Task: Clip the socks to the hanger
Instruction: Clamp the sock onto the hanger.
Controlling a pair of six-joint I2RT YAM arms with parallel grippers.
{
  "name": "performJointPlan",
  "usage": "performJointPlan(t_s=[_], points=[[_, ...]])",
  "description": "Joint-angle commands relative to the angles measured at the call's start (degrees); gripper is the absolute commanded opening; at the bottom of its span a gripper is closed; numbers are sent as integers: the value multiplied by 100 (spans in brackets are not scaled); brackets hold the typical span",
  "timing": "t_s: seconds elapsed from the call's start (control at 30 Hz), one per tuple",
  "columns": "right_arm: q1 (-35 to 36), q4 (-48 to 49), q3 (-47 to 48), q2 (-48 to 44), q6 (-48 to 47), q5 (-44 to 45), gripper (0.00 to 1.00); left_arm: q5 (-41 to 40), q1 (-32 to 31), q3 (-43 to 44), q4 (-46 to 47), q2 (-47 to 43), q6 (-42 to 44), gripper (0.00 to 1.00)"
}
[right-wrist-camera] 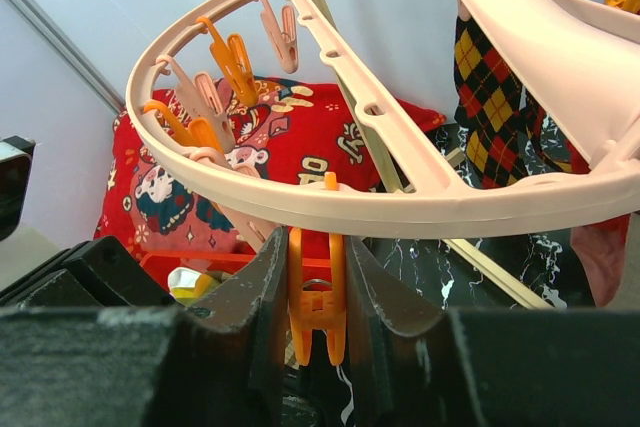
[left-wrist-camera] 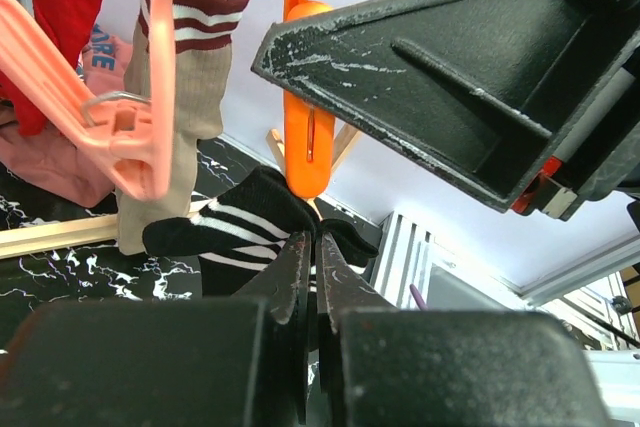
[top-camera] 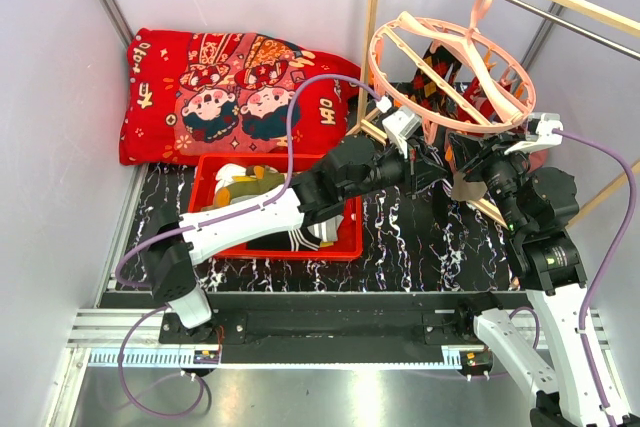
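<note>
The pale-pink ring hanger hangs from a metal rod at the back right; it also fills the right wrist view. My left gripper is shut on a black sock with white stripes and holds its edge right under an orange clip. My right gripper is shut on that orange clip, pressing both its sides just below the ring. In the top view both grippers, left and right, meet under the ring's near edge. An argyle sock and a beige striped sock hang clipped.
A red basket with more socks stands under the left arm. The red cartoon cushion lies at the back left. Wooden rack poles stand beside the hanger. A pink clip dangles left of the held sock.
</note>
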Motion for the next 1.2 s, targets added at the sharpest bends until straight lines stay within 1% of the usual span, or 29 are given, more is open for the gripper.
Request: performJointPlan(t_s=[0.0,0.3,1.17], points=[[-21,156,161,-18,-118,-57,0,72,-39,318,230,-45,93,0],[-21,156,232,-18,-144,-93,0,19,-47,485,-25,104,146,0],[-12,191,170,-18,-179,-58,0,28,-100,749,-307,210,242,0]])
